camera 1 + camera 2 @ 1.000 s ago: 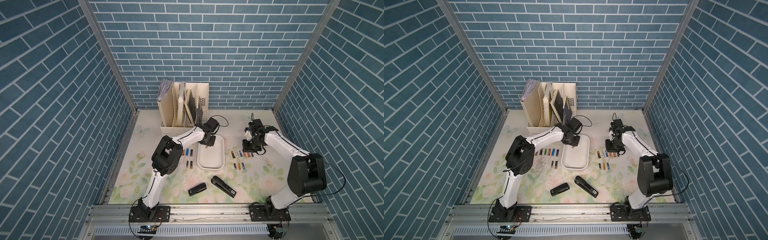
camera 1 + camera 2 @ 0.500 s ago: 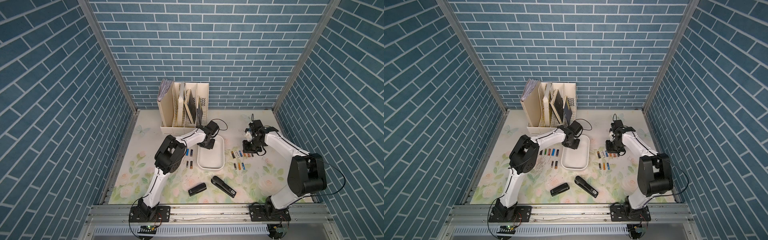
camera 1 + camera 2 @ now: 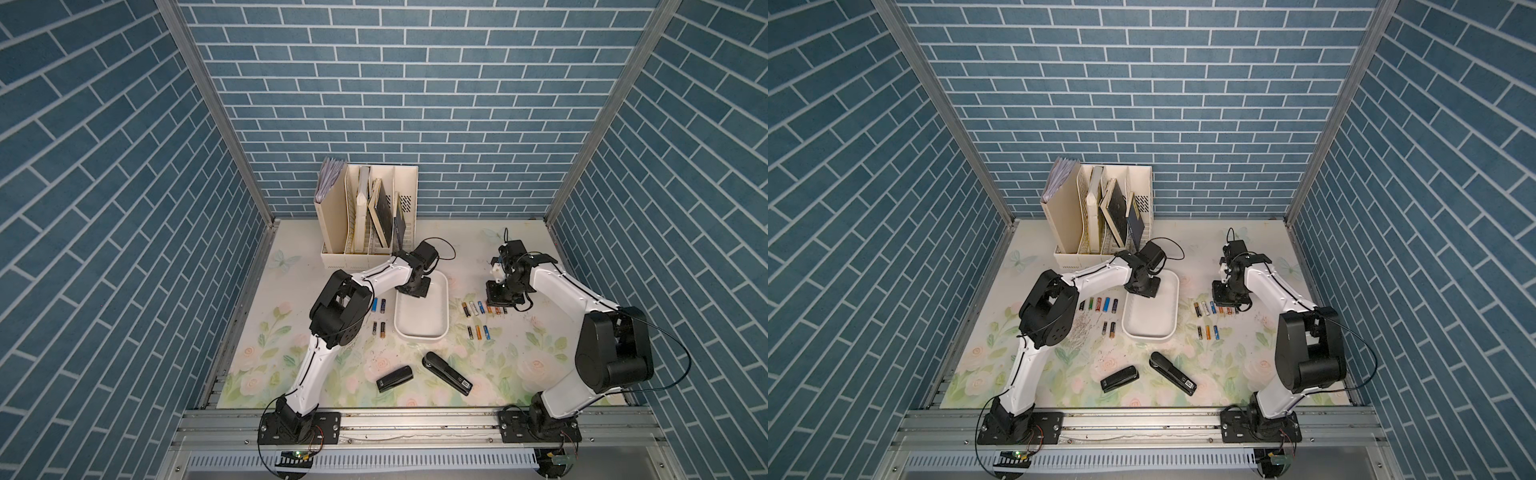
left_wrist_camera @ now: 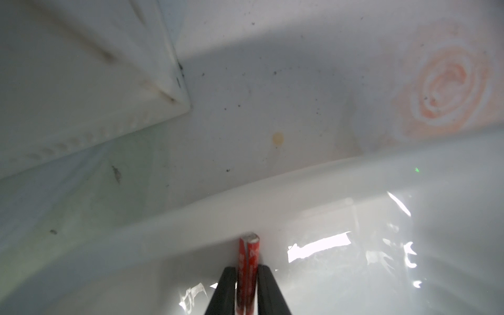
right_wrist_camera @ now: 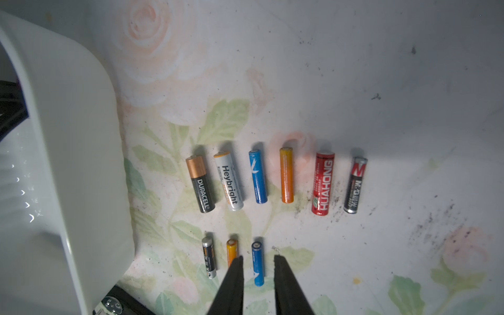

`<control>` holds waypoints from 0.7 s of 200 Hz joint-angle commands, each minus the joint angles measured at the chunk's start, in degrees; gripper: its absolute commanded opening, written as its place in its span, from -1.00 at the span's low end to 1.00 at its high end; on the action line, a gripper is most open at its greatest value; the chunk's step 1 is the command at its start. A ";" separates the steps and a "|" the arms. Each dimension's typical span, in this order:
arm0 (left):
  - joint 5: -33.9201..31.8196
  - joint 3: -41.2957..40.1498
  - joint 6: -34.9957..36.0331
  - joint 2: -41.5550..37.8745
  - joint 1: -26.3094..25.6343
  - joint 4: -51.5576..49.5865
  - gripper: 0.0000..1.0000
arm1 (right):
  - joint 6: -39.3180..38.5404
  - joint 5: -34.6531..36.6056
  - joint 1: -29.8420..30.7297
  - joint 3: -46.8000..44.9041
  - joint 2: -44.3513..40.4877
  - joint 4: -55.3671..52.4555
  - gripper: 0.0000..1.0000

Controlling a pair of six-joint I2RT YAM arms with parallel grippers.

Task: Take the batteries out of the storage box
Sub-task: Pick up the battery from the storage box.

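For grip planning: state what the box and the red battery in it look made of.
Box: white plastic, it seems, glossy; its walls show bright glints in the left wrist view. Red battery: printed wrapper, slightly shiny, with a metal-looking grey end cap; the body beneath is hidden.

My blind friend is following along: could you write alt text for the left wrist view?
The left end effector pinches a red battery between two black fingers, inside the white storage box, close to its wall. Beyond the rim lie a floral mat and the file holder.
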 commanded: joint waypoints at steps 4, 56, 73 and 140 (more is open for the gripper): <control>0.85 0.50 -0.83 0.05 0.12 -2.09 -0.60 | -2.10 -0.32 -0.27 -0.59 -0.91 -0.28 -0.52; 1.30 0.11 -1.70 -1.89 0.13 -2.82 -0.64 | -2.10 -0.50 -0.36 -0.56 -0.91 -0.04 -0.52; 1.45 0.17 -1.70 -1.71 0.13 -2.98 -0.64 | -2.26 -0.44 -0.36 -0.56 -0.95 -0.21 -0.52; 1.47 1.11 -2.46 -4.31 0.19 -5.11 -0.65 | -2.28 -0.67 -0.53 -0.03 -0.29 0.03 -0.52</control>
